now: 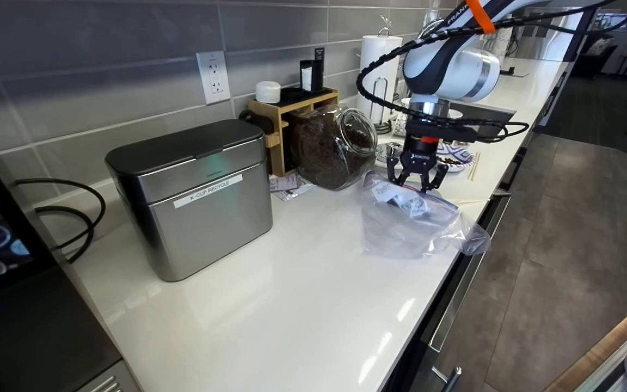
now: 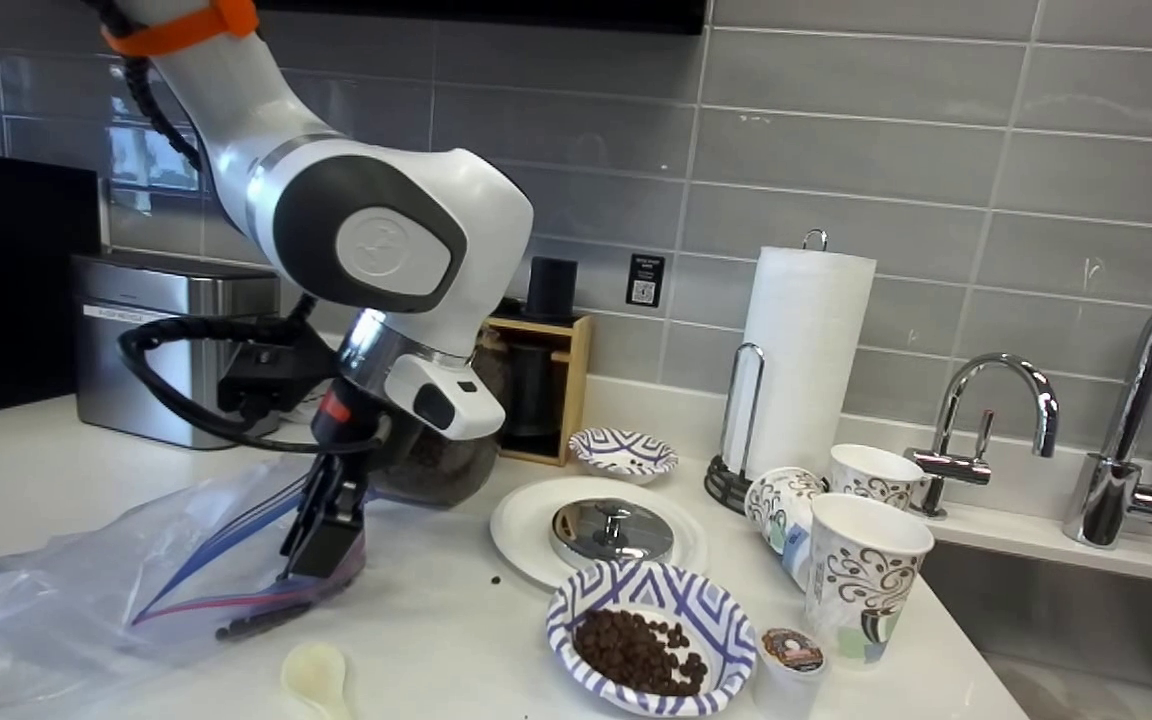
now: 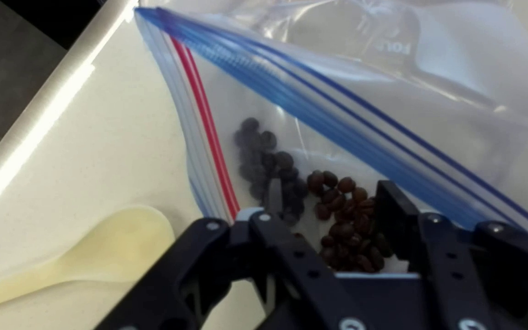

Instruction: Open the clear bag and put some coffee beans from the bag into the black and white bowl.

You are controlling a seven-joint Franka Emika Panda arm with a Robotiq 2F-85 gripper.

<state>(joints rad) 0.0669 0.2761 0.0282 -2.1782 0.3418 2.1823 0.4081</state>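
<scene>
Wrist view: gripper [image 3: 332, 197] has its fingers apart in the mouth of the clear bag [image 3: 438, 123], w/ coffee beans [image 3: 351, 224] in the gap, no grip yet AFAICT. Main risk, I'd say: fingers pinch thin film instead of beans, bag drags along & spills; beans showing grey seem to be behind film, so a grab there prob. gets nothing. Spoon [image 3: 126, 243] lies just outside, could get knocked.

In an exterior view: bag sits near edge of counter [image 1: 270, 305], a corner seems to overhang, so a tug might take it off. Glass jar [image 1: 324, 147] is well filled w/ dark coffee, beans or grounds, can't tell; recycle bin [image 1: 210, 212] has lid down, contents hidden.

In an exterior view: front bowl [image 2: 686, 590] already has beans, back bowl [image 2: 611, 445] only a few dark bits; both look purplish & white, so unsure which one's meant. Dark speck [image 2: 495, 580] on counter, prob. a stray bean; more could drop en route if grip's loose. Paper cups [image 2: 861, 560] don't show contents
</scene>
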